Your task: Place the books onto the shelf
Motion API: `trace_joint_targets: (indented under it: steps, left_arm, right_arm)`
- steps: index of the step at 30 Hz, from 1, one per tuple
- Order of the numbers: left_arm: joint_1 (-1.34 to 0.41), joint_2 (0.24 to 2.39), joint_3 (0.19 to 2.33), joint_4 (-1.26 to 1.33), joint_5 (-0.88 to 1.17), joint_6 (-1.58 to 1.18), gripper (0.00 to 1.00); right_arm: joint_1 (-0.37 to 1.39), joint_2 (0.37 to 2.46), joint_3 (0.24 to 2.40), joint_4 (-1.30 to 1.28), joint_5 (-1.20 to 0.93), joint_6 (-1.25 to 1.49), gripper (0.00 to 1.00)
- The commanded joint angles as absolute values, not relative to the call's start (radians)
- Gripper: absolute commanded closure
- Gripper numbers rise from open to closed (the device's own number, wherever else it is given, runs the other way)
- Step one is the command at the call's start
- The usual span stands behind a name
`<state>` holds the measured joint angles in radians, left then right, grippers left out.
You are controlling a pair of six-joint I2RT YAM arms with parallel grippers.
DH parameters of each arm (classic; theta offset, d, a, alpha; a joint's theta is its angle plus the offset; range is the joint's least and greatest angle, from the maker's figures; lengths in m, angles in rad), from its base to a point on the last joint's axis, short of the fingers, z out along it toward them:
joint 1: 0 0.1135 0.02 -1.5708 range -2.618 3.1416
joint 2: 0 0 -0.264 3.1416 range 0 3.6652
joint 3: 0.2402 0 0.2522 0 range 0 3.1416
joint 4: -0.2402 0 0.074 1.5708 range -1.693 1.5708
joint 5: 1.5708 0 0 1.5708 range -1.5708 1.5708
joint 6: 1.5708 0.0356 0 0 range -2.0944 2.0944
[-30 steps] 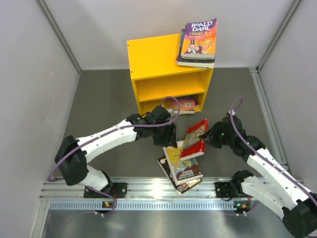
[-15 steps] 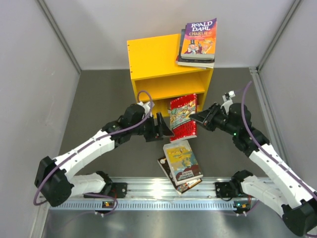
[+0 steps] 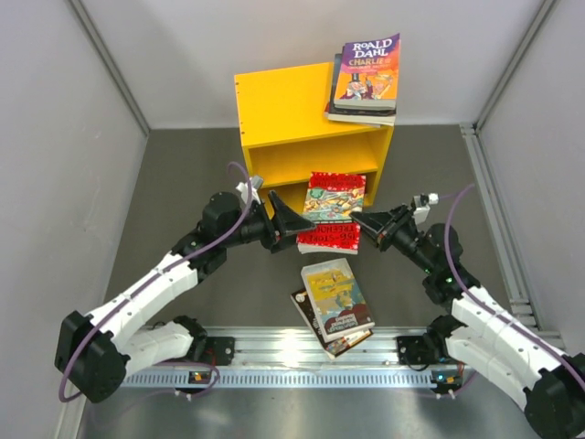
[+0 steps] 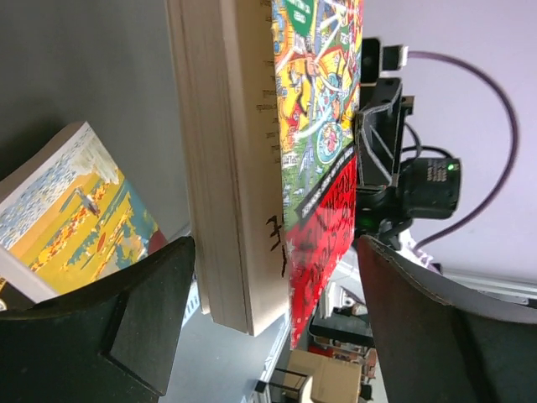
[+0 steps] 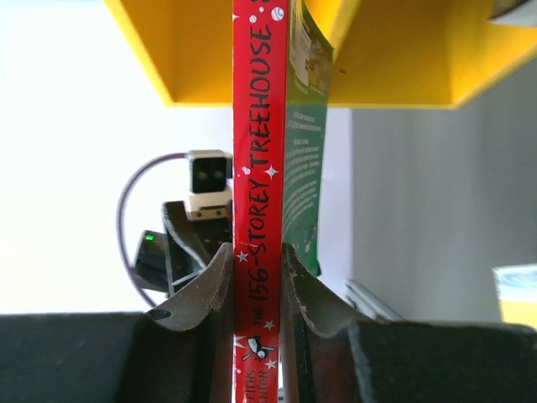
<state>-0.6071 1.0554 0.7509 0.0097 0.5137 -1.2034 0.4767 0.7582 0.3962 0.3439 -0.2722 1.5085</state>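
Red book (image 3: pixel 333 212): centre of the top view, held off the table in front of the shelf's lower opening, cover facing up. In the right wrist view its spine (image 5: pixel 258 193) stands upright in mid-frame and reads "156-STOREY TREEHOUSE".
Right claw (image 3: pixel 362 222): right of centre in the top view, clamped on the red book's right edge; in the right wrist view both fingers (image 5: pixel 201 290) press the spine.
Left claw (image 3: pixel 294 222): left of centre in the top view, fingers spread wide at the book's left edge. In the left wrist view the page edge (image 4: pixel 231 159) sits between the 2 fingers (image 4: pixel 138 323) with gaps on both sides.
Shelf (image 3: pixel 283 110): yellow, upper middle of the top view, 2 open compartments.
Stack on shelf (image 3: pixel 366 78): upper right corner of the shelf top, Roald Dahl cover uppermost, overhanging the edge.
Table pile (image 3: pixel 335 302): lower centre, yellow-covered book on top of darker ones, on the grey table (image 3: pixel 192 183).
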Motion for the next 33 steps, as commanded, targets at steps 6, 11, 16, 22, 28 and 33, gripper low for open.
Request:
trace_joint_targets:
  steps: [6, 11, 16, 22, 28, 33]
  left_arm:
    - [-0.598, 1.034, 0.749, 0.127, 0.543, -1.255, 0.18]
    - [-0.598, 1.048, 0.732, 0.163, 0.557, -1.275, 0.18]
    - [-0.598, 1.071, 0.735, 0.173, 0.56, -1.278, 0.19]
    - [-0.598, 1.091, 0.755, 0.164, 0.548, -1.27, 0.42]
    - [-0.598, 1.121, 0.811, 0.084, 0.502, -1.214, 1.0]
    - [-0.598, 1.173, 0.871, 0.031, 0.482, -1.184, 1.0]
  right_arm:
    - [0.514, 0.758, 0.311, 0.84, -0.153, 1.707, 1.0]
    - [0.538, 0.811, 0.285, 0.963, -0.134, 1.747, 1.0]
    - [0.568, 0.885, 0.276, 1.083, -0.11, 1.782, 1.0]
    - [0.606, 0.957, 0.265, 1.147, -0.106, 1.786, 1.0]
    - [0.604, 1.02, 0.271, 1.204, -0.098, 1.792, 1.0]
    - [0.569, 1.133, 0.333, 1.276, -0.136, 1.799, 1.0]
